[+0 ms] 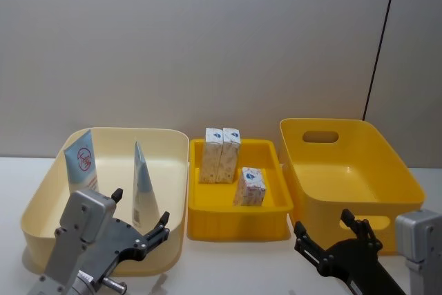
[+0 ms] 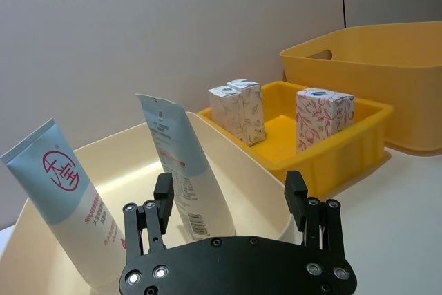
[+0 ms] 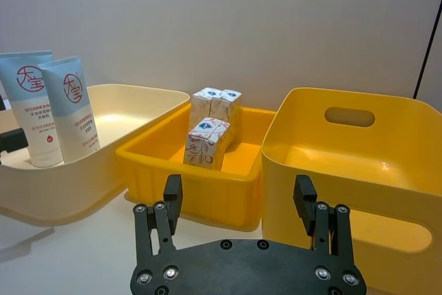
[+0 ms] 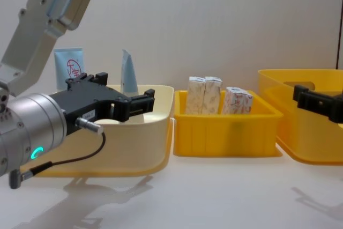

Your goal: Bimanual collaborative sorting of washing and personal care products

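Observation:
Two light blue and white tubes (image 1: pixel 81 160) (image 1: pixel 141 184) stand upright in the cream bin (image 1: pixel 41 198) at the left. Three small patterned cartons sit in the small yellow tray (image 1: pixel 238 229) in the middle: a pair (image 1: pixel 219 155) at the back and one (image 1: pixel 250 186) nearer the front. My left gripper (image 1: pixel 141 208) hovers open over the cream bin's near edge, just in front of the right-hand tube (image 2: pixel 179 164), holding nothing. My right gripper (image 1: pixel 322 222) is open and holds nothing at the near edge of the large yellow bin (image 1: pixel 359 164).
The three containers stand side by side against a plain wall, the large yellow bin with handle cut-outs at the right. White tabletop (image 4: pixel 214 197) stretches in front of them.

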Tool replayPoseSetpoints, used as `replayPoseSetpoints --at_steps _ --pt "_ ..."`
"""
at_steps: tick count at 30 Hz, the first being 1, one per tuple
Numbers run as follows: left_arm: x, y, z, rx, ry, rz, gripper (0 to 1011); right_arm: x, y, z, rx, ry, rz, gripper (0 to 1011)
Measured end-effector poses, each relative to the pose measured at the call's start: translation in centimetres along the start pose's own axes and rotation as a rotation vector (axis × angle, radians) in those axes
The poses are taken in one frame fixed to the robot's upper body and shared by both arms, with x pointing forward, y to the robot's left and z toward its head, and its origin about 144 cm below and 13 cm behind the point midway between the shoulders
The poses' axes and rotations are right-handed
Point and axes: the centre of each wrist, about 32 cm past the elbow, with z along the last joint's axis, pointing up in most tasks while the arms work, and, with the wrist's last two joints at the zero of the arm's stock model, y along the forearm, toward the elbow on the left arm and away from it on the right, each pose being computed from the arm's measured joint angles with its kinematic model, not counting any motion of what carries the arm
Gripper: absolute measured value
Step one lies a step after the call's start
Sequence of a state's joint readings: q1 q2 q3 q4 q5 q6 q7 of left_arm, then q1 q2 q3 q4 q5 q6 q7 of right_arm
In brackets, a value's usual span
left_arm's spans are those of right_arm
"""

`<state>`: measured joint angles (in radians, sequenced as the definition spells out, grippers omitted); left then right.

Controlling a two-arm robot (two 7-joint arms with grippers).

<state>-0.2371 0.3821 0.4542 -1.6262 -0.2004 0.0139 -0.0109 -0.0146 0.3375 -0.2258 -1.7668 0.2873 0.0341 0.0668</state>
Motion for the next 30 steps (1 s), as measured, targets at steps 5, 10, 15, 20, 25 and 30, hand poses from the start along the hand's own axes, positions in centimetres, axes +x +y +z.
replayPoseSetpoints --at_steps 5,10,15,20,25,30 --pt "0.0 0.0 0.0 0.0 0.0 0.0 1003 0.0 0.0 0.0 0.0 0.0 0.0 1001" --pt "0.0 0.0 0.0 0.0 0.0 0.0 1004 0.0 0.0 0.0 0.0 0.0 0.0 1001" --pt "0.0 0.0 0.0 0.0 0.0 0.0 1003 0.0 0.0 0.0 0.0 0.0 0.0 1001" --pt "0.0 0.0 0.0 0.0 0.0 0.0 1003 0.0 0.0 0.0 0.0 0.0 0.0 1001" --pt "0.0 0.0 0.0 0.0 0.0 0.0 1003 0.0 0.0 0.0 0.0 0.0 0.0 1001" --pt "0.0 0.0 0.0 0.0 0.0 0.0 1003 0.0 0.0 0.0 0.0 0.0 0.0 1001"
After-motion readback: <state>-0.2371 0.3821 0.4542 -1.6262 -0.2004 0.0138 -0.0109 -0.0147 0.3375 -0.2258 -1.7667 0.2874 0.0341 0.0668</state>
